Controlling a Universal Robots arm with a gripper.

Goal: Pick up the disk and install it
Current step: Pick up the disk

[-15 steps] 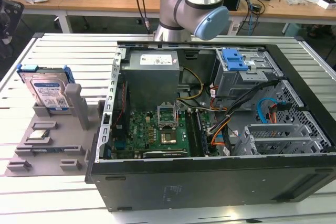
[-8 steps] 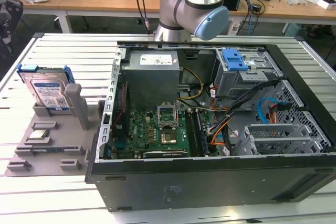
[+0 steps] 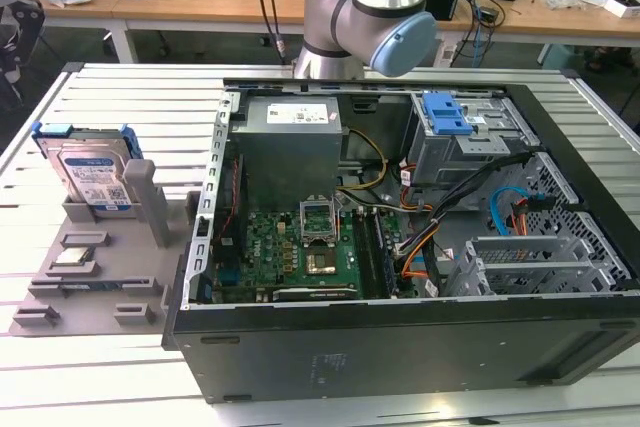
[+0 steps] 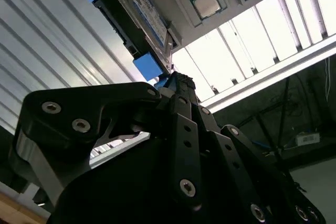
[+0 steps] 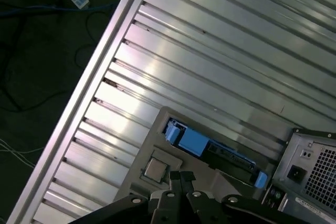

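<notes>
One disk [image 3: 92, 175] stands on edge in a slot of the grey holder fixture [image 3: 95, 292]. It is outside the open computer case [image 3: 400, 327], off the case wall on the exterior view's left, label facing out and blue rails on its edges. Not yet picked up.

In the first wrist view the gripper [image 5: 182, 178] hangs over the fixture, well apart from the disk, fingers drawn together and empty.

Judgement: the step in hand is the approach to the pick. A grasp calls for fingers spread past the disk's thickness and squared to its upper edge.

Edges: a grey post [image 3: 140, 197] stands just beside the disk, between it and the case. A small CPU chip [image 3: 70, 257] lies in a nearby pocket.

Room: open above the disk. The slatted table [image 3: 120, 97] is bare on the side away from the case. The drive cage [image 3: 470, 147] sits inside the case at its far side, with cables near.
</notes>
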